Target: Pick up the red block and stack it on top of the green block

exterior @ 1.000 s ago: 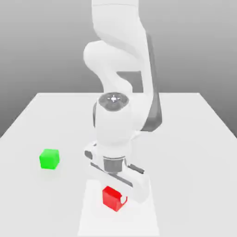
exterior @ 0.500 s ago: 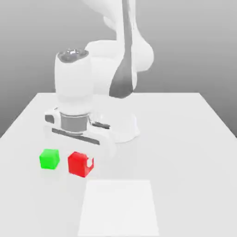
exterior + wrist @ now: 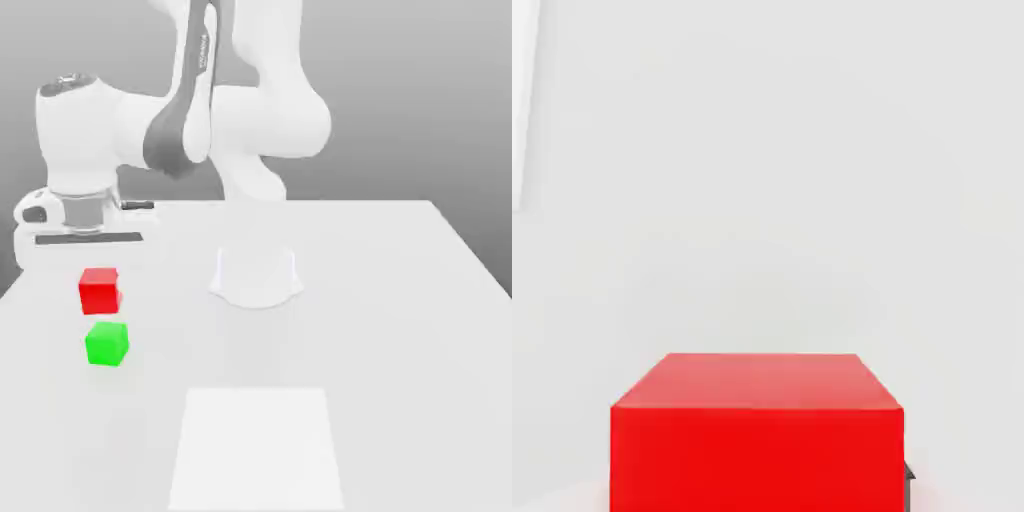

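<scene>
Lying nearest the exterior view's camera is a pale square patch on the counter, with nothing on it. Beyond that, toward the exterior view's left, the green block sits flat on the counter, square to the counter's edges as far as can be told. Just past it, and higher in the picture, the red block hangs under the gripper, which is pressed tight against the cube's sides and carries it clear of the surface; the hand view shows the red block close up, with bare counter beyond it. The arm reaches out from its base, which stands further back, near the middle of the counter.

What the stacking turns on is the offset between the two cubes. In the exterior view the red block appears almost directly in line with the green one, perhaps a shade toward the exterior view's left, and raised. Whether it is truly overhead or set back behind cannot be told from this angle. My judgement is that a small correction, then a straight descent, is what remains before release.
</scene>
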